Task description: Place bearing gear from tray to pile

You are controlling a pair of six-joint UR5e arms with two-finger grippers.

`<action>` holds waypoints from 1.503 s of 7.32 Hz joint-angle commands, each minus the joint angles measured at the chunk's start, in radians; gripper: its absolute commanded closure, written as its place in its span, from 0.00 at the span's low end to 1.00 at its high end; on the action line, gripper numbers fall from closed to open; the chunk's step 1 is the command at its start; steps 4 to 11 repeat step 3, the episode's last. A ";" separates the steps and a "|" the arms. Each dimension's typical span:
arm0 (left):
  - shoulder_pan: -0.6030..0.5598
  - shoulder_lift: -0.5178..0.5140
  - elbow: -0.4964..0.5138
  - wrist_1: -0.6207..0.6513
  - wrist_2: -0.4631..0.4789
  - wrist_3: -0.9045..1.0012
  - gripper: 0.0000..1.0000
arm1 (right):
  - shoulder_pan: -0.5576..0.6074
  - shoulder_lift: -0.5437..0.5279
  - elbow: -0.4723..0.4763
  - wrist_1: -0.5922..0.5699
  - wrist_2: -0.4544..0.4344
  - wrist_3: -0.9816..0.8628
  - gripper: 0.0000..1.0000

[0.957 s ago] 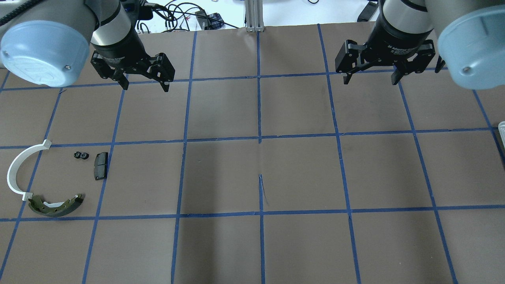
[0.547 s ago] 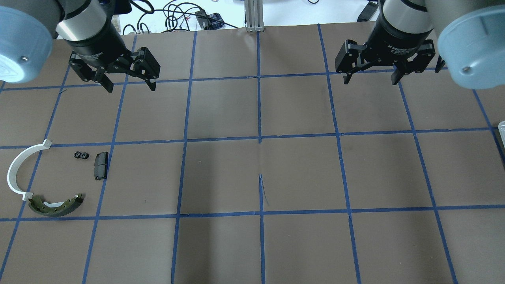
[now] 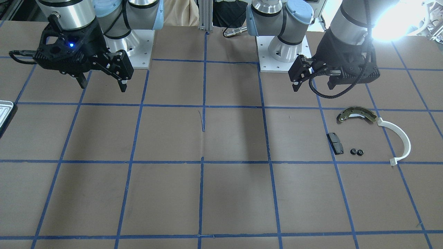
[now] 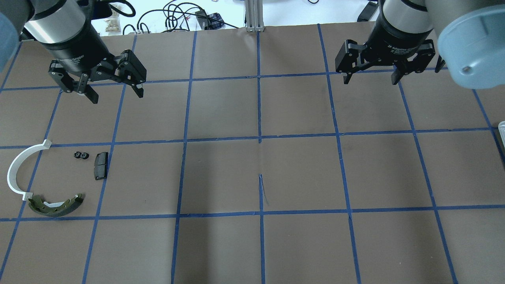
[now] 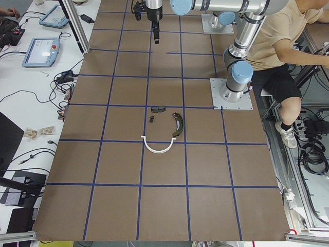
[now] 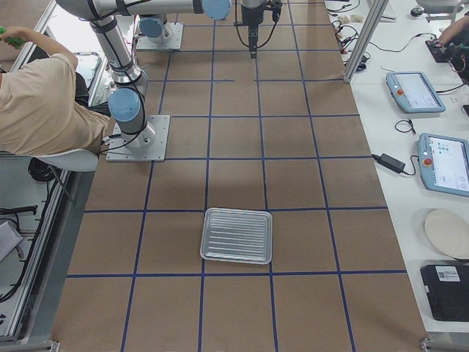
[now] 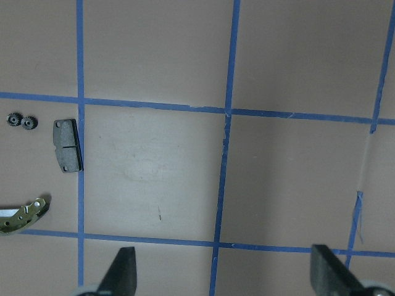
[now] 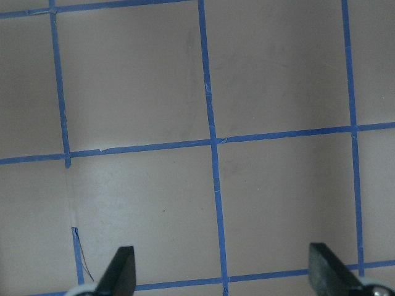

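Hovering wide open and empty, left end effector (image 4: 117, 96) and right end effector (image 4: 371, 82) look finished: two gears (image 4: 81, 155) lie at ten o'clock from the pad (image 4: 100, 165), tray (image 6: 236, 235) bare.

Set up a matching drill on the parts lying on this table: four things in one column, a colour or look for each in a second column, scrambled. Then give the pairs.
Things
1. brake shoe
2. plastic arc
3. pad
4. tray

Looks
a. silvery, with a ribbed bottom
b. white, a thin half-ring
c. olive, curved
d. black, a small rectangle

Pairs: 1-c, 2-b, 3-d, 4-a
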 commanded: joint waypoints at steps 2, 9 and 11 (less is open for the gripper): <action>0.000 -0.013 0.027 -0.003 -0.003 -0.013 0.00 | 0.000 0.000 0.000 0.000 0.000 0.000 0.00; -0.002 -0.013 0.027 -0.004 -0.004 -0.024 0.00 | 0.000 0.000 0.000 0.000 0.000 0.000 0.00; -0.002 -0.013 0.027 -0.004 -0.004 -0.024 0.00 | 0.000 0.000 0.000 0.000 0.000 0.000 0.00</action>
